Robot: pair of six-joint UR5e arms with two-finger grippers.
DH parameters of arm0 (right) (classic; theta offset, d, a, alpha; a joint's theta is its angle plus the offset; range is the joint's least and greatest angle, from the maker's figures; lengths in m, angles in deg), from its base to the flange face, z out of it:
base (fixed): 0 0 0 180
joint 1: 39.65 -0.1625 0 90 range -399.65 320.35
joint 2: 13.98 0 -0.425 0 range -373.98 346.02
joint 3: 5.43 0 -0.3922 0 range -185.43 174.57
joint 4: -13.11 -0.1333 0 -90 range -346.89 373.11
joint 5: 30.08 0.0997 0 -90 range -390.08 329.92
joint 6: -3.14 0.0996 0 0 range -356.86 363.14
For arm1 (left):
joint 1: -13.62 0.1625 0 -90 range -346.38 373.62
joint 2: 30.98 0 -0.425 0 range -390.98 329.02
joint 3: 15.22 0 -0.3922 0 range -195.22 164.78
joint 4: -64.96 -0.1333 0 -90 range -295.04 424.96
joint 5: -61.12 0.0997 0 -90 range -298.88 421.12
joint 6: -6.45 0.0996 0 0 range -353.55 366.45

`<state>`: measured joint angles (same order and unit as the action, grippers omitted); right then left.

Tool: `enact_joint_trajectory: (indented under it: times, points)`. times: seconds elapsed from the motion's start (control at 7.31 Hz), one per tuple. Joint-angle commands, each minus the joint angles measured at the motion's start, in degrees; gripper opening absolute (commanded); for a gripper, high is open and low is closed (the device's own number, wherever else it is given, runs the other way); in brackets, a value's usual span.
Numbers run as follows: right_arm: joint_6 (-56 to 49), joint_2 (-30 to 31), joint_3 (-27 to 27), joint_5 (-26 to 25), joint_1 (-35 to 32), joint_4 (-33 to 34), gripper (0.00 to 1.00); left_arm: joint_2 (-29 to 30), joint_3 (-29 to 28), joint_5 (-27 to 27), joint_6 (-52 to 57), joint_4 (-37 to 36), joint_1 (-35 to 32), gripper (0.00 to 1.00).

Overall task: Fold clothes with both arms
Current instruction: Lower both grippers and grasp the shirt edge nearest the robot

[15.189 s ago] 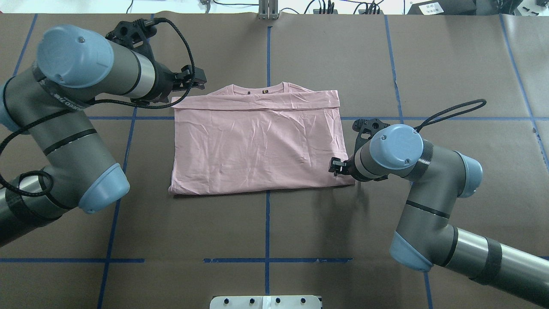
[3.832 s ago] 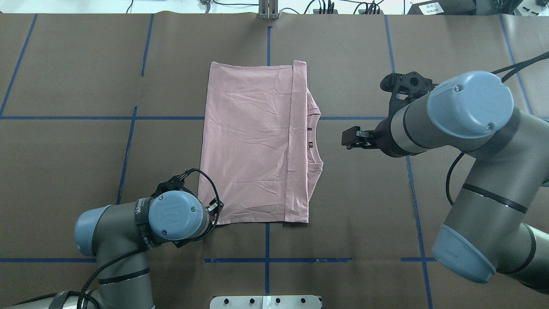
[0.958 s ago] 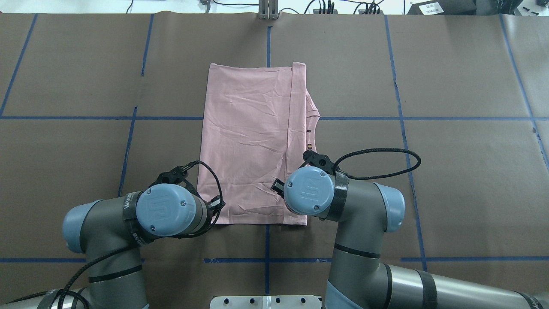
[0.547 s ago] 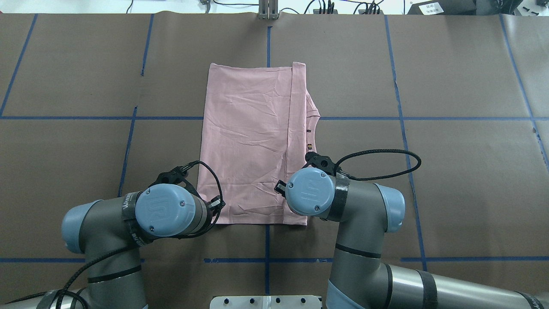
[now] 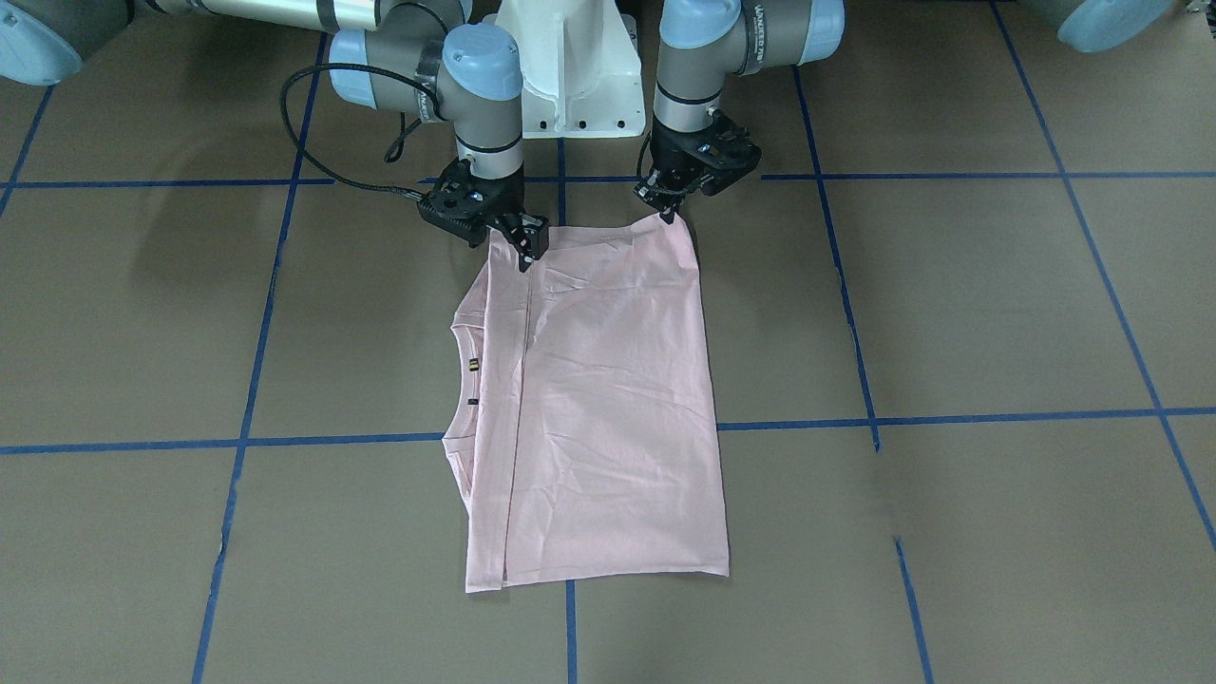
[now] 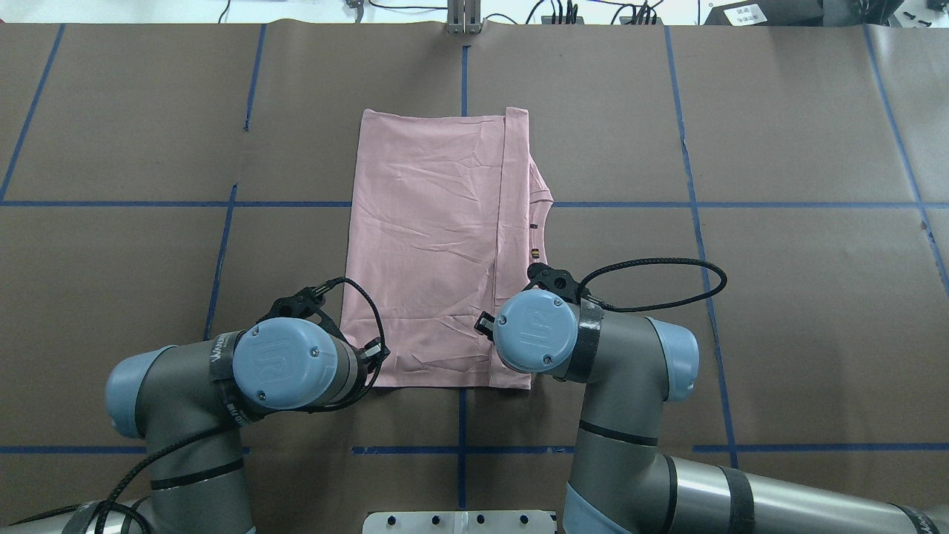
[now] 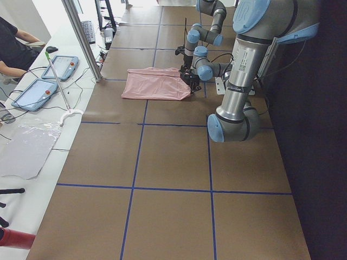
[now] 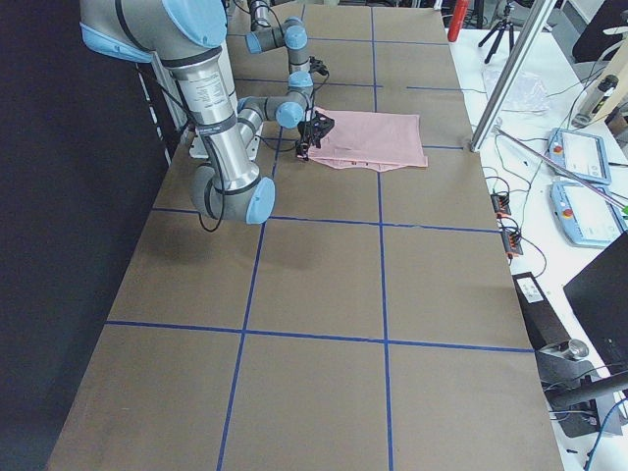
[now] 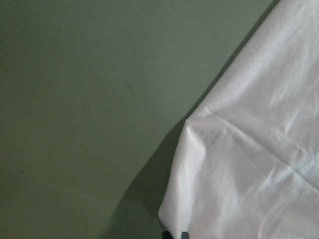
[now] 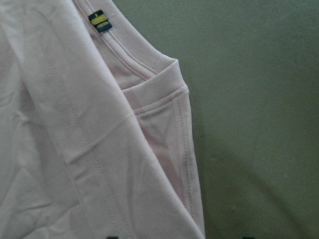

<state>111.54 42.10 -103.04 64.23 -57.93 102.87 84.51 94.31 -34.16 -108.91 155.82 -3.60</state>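
The pale pink T-shirt (image 6: 430,245) lies folded into a long strip on the bench (image 6: 778,311), with its collar poking out on my right side. My left end effector (image 5: 668,211) is pinched closed on the near left corner, which sits slightly raised off the bench. My right end effector (image 5: 525,245) hangs over the near right corner, its 2 fingers spread wide and gripping nothing.

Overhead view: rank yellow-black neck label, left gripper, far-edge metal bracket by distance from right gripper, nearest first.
1. yellow-black neck label, just ahead, slightly right.
2. left gripper, leftward, at a near corner of the T-shirt.
3. metal bracket, table's far edge, centre.
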Motion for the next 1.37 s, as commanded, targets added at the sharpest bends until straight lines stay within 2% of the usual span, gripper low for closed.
enact_joint_trajectory:
  times: [0.0,0.27,0.41,1.23]
  points:
    - [0.32,-0.09,0.15,0.0,0.0,-0.03,0.53,0.0,0.16,0.0,-0.04,-0.16,0.0,0.0]
    - [-0.21,-0.18,0.15,0.0,0.09,-0.12,0.07,0.0,0.07,0.0,-0.04,-0.16,0.0,0.0]
    - [-0.3,-0.35,0.15,-0.08,0.09,-0.03,0.0,0.0,0.07,0.0,-0.04,-0.24,-0.09,0.0]
    - [-0.38,-0.62,-0.99,0.79,-0.44,-0.38,0.0,0.18,0.16,-0.08,-0.04,-0.25,0.0,0.0]
